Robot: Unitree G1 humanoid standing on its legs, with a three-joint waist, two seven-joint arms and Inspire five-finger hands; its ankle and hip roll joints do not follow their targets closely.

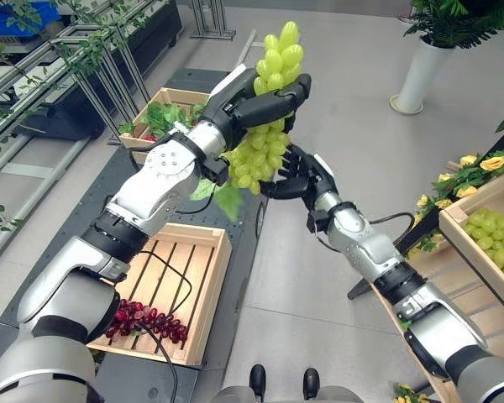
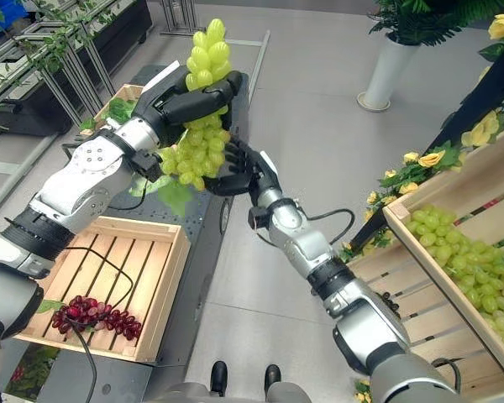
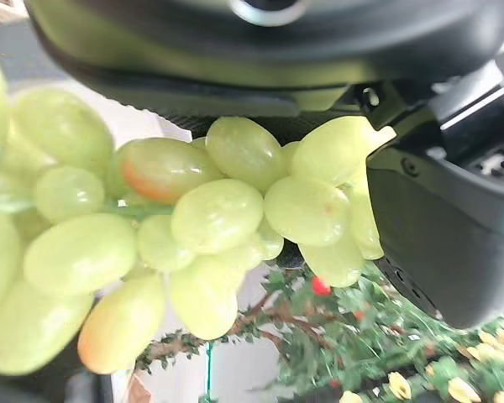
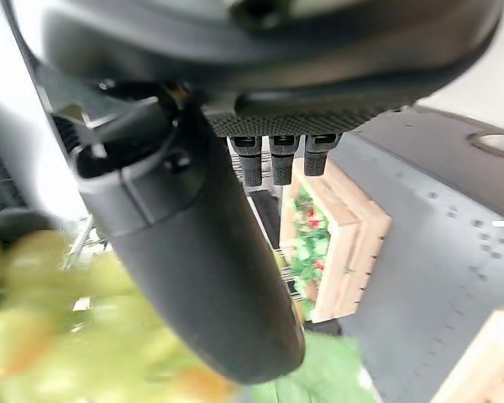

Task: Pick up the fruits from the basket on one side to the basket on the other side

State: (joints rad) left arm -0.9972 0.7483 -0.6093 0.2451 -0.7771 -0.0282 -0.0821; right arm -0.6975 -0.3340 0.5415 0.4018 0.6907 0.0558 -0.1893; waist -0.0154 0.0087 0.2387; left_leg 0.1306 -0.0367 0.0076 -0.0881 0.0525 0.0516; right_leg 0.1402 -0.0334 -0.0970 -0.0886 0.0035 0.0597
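A: Where is the green bunch?
B: The grapes (image 1: pixel 265 126) hang in mid-air above the grey floor (image 1: pixel 353 143), at 12 o'clock from the robot, clear of every crate.
A: Who holds them?
B: The left hand (image 1: pixel 252 105) has its fingers curled round the bunch near its upper third. The right hand (image 1: pixel 298 176) sits just below at 4 o'clock of the bunch, fingers spread open beside its lower side, not yet closed on it.
A: Which way does the bunch run?
B: Its long axis is nearly upright, tip toward 1 o'clock, the broader mass and a leaf (image 1: pixel 227 197) toward 7 o'clock.
A: Room around it?
B: Open floor lies toward 1 and 3 o'clock. At 7 o'clock the slatted crate (image 1: pixel 210 277) holds red grapes (image 1: pixel 147 321) near its close edge. At 10 o'clock stands a crate of greenery (image 1: pixel 164 113). At 4 o'clock a tilted crate (image 2: pixel 454 285) holds more green grapes (image 2: pixel 479 264), its rim well apart from the hands.
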